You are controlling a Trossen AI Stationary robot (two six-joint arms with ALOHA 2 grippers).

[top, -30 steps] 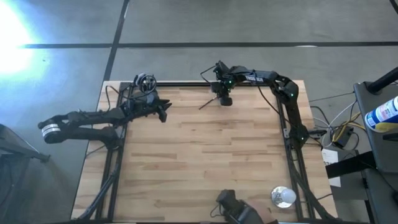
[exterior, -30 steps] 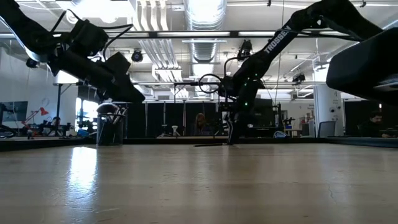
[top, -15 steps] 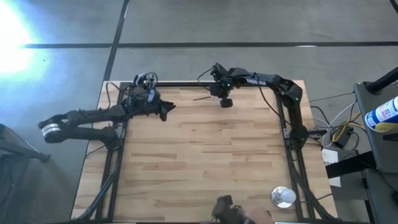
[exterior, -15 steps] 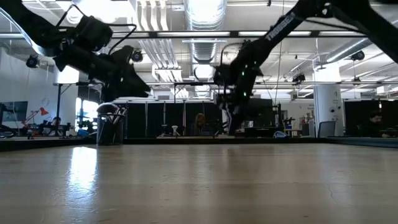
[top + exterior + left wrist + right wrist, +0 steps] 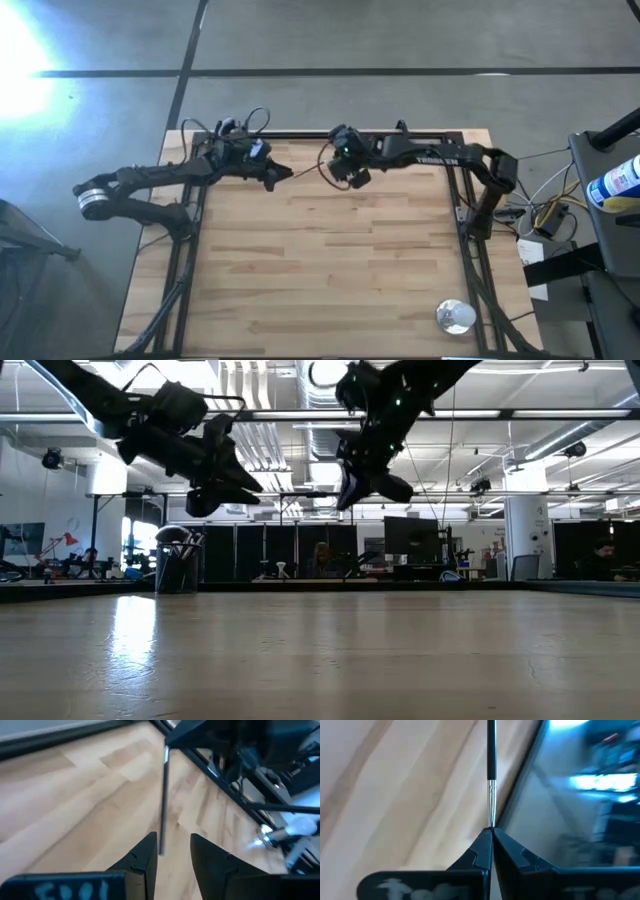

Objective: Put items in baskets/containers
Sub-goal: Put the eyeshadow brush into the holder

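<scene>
A slim makeup brush (image 5: 491,760) with a dark handle and a silver ferrule is held in the air between the two arms, above the table's far part. My right gripper (image 5: 491,832) is shut on it. My left gripper (image 5: 172,840) is open; its fingers stand on either side of the handle's free end (image 5: 161,847), and whether they touch it I cannot tell. In the high view the grippers face each other, the left one (image 5: 287,174) and the right one (image 5: 340,172). The black cup (image 5: 178,567), with several brushes standing in it, sits at the table's far left. My right gripper pinches the brush at its ferrule end (image 5: 491,817) between the two fingertips. The fingers lie along the brush. The handle sticks straight out ahead of them toward the left gripper. The brush is lifted clear of the table.
A shiny silver round object (image 5: 455,316) lies near the table's near right corner. Cables and the black frame rail (image 5: 300,133) run along the far edge behind both grippers. Bare wooden tabletop (image 5: 320,260) spreads across the middle and near side.
My right gripper has risen from the table at the far edge with the brush and moved left toward my left gripper, turning the handle to point at it. My left gripper has moved right and up to meet it. A dark shape at the near edge has left view.
</scene>
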